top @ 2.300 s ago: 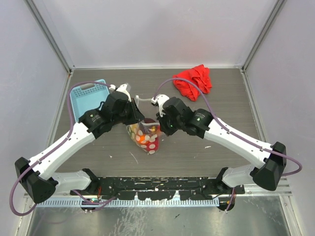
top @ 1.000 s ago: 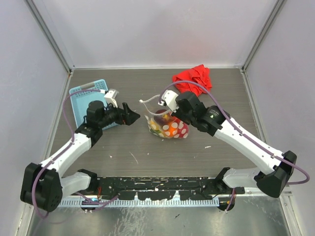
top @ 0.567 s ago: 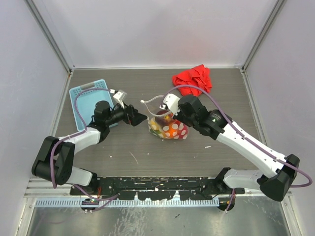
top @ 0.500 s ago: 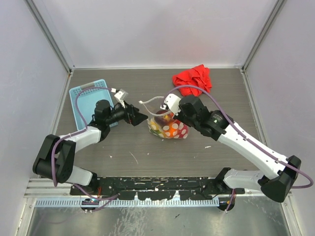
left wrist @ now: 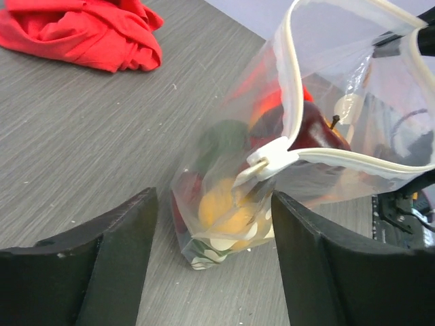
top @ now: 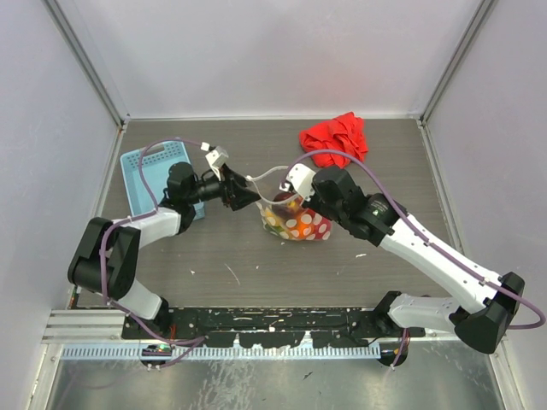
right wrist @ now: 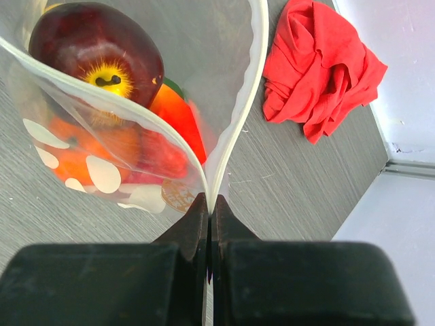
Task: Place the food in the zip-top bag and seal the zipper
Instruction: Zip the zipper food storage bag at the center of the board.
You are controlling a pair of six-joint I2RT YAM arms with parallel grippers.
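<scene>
The clear white-dotted zip-top bag [top: 299, 224] rests on the table with its mouth held up and open. It holds the food [top: 282, 207]: a dark red apple [right wrist: 95, 51], an orange fruit [left wrist: 224, 207], and red and green pieces. My right gripper [top: 289, 198] is shut on one end of the white zipper strip [right wrist: 255, 81], pinching it between its fingertips [right wrist: 209, 204]. My left gripper [top: 245, 195] is open and empty, its jaws pointing at the left end of the bag's zipper. A white slider tab [left wrist: 268, 157] sits on the zipper just beyond it.
A crumpled red cloth [top: 336, 141] lies at the back right, also in the left wrist view [left wrist: 81, 30] and right wrist view [right wrist: 319, 75]. A light blue basket [top: 154, 175] sits at the left, behind my left arm.
My left arm has come lower, with its open gripper now near the bag's mouth. The right gripper keeps hold of the zipper edge, and the bag has moved right with it.
</scene>
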